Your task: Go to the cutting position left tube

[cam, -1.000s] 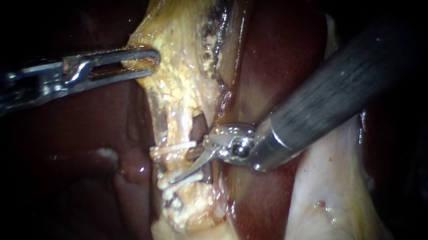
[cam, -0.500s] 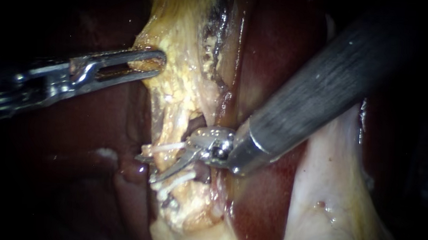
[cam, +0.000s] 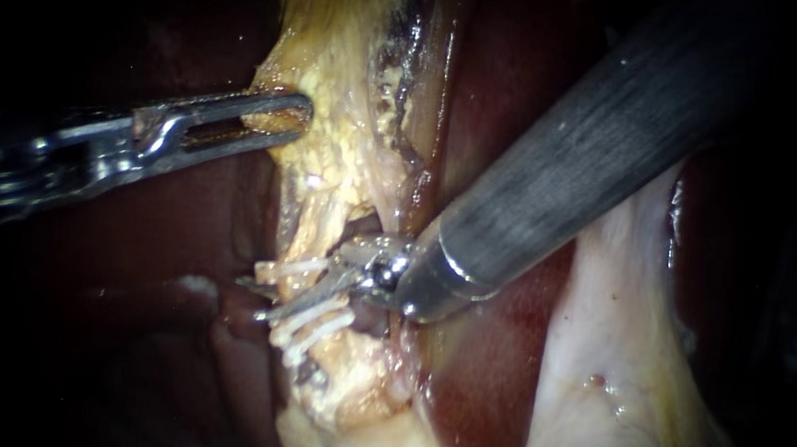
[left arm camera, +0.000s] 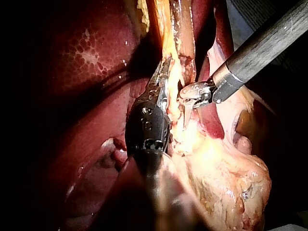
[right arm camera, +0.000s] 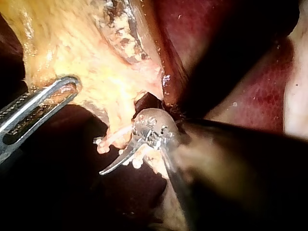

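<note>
Between the parted blades of the right instrument (cam: 255,300), the left tube (cam: 309,246) is now straddled, where a second ago only its near side was met by the blade tips. The shaft has been pushed further in along its own line, so the curved blades have been carried across the tube and their tips are seen just beyond its far edge. The crossing is made in the stretch between the upper clip (cam: 290,268), just above the blades, and the lower clips (cam: 314,324), just under them. A gap is still kept between the blades, and it cannot be told whether the tube is touched from both sides, so they are taken as open around it, not closed on it. Well above the blades, the yellow fatty tissue (cam: 338,155) is kept clamped between the slotted jaws of the left instrument (cam: 285,120), which has barely shifted, and the tube is held taut by that pull. The liver (cam: 507,101) lies behind the right shaft and is not touched by the blades. The cutting position is judged to be reached or very nearly so. What remains to be checked is that the whole width of the tube is taken in and that neither blade rests on a clip.
</note>
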Available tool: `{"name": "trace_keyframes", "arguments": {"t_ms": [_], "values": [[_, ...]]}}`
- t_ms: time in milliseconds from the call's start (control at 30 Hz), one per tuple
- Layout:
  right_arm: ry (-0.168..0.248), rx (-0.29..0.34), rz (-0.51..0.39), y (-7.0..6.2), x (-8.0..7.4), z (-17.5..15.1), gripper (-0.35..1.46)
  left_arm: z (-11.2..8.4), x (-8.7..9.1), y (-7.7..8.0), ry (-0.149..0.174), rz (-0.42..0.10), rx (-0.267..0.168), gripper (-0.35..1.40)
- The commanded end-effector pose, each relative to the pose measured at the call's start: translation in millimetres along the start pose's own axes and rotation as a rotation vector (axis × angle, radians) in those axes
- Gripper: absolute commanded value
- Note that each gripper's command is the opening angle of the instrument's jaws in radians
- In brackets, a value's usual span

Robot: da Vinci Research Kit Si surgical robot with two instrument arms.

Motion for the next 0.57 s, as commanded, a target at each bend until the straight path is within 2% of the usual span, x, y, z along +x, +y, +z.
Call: {"name": "trace_keyframes", "arguments": {"t_ms": [33,567], "values": [[0.001,-0.003,0.002,0.1,0.0,-0.1,1.31,-0.1,0.0,0.0,0.000,0.000,0.000,-0.35],[0.002,-0.003,0.002,0.0,-0.1,-0.2,1.30,-0.1,0.0,-0.1,0.000,0.000,0.000,-0.35]]}}
